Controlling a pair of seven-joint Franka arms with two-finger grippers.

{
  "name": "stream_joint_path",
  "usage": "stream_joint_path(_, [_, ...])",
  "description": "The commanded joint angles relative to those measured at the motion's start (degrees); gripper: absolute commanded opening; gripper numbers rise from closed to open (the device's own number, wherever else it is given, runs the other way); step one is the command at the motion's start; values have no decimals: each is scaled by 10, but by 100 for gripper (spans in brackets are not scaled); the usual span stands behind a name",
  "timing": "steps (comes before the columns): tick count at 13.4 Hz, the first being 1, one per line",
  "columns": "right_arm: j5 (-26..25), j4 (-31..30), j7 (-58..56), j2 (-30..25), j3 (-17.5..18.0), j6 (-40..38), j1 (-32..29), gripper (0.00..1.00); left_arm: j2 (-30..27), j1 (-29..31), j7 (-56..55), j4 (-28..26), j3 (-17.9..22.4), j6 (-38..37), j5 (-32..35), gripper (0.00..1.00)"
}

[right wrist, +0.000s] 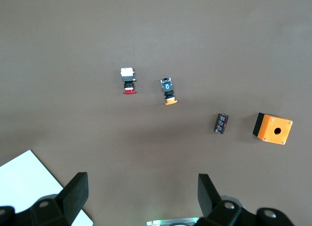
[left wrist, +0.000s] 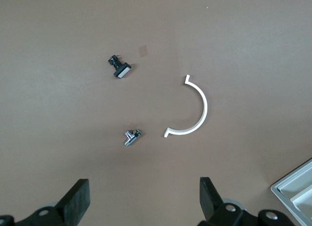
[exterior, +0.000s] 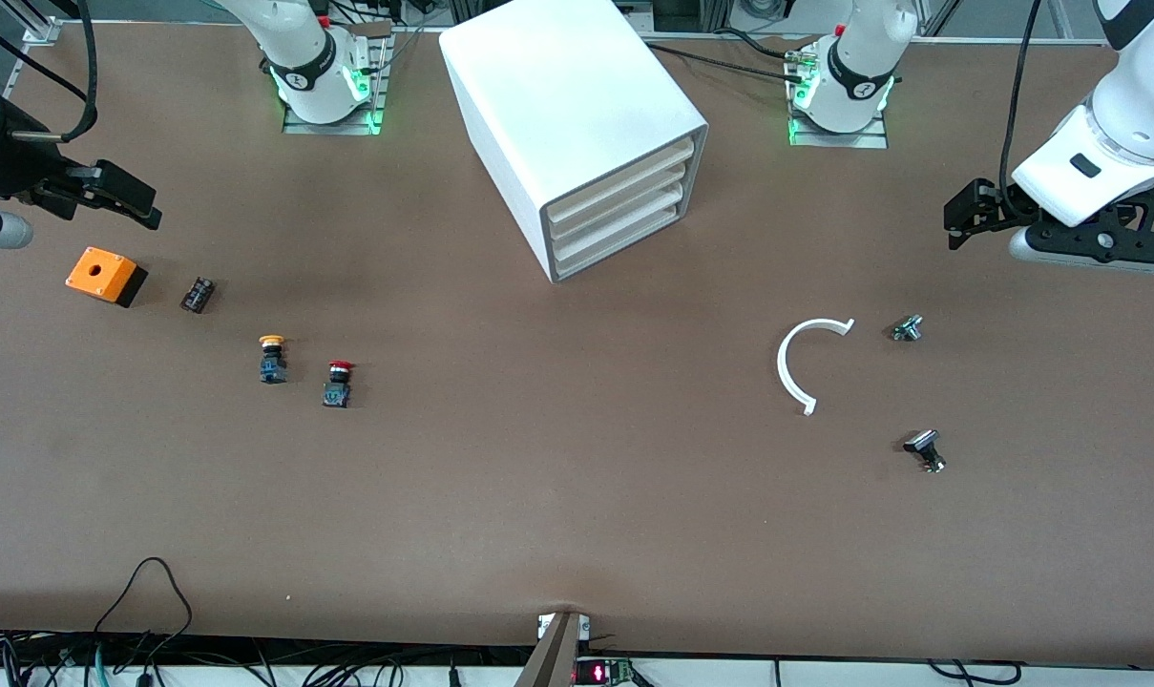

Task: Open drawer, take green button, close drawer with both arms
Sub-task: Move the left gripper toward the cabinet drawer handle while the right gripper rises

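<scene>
The white cabinet [exterior: 577,124] stands at the middle of the table near the arms' bases. Its three drawers are all shut, and the lowest drawer [exterior: 615,246] sits flush. A corner of the cabinet shows in the left wrist view [left wrist: 295,192] and in the right wrist view [right wrist: 29,187]. The green-capped button is hidden. My left gripper [exterior: 958,221] hangs open and empty over the table toward the left arm's end [left wrist: 145,201]. My right gripper [exterior: 142,205] hangs open and empty over the right arm's end, above the orange box [right wrist: 141,194].
An orange box [exterior: 104,275], a small black part [exterior: 198,294], an orange-capped button [exterior: 272,359] and a red-capped button [exterior: 338,383] lie toward the right arm's end. A white curved piece [exterior: 806,363] and two small metal parts [exterior: 907,328] [exterior: 925,448] lie toward the left arm's end.
</scene>
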Motion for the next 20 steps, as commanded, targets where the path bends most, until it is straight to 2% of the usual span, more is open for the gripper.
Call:
stream_joint_path(1, [-2,-13,-8,-9,3,11,-4,99,2,-2,12,13,1,-13,-8,99])
stream_joint_path(3, [-2,-15,-8,-9,3,13,-4,99,15,-2,12,31,0,-16,-8,99])
stream_joint_path(9, [-7,-18,-8,-6,4,6,-4,99,25,-4,8,34,-1,-40,-9,99])
stream_joint_path(13, [-2,-55,-62,-6,3,2,-4,99,24,-7,13,37,-2,-67,-13,99])
stream_joint_path(16, [-2,-58,-61,8,3,2,-4,99,25,-5,15,37,-1,-112,-62,99])
stream_joint_path(19, [-1,-57,-61,28,3,12,-4,99,29,0,17,36,1,-198,-153,99])
stream_joint_path(20, [-1,-57,-60,35,4,17,-4,99,32,-3,17,36,1,-209,-164,99])
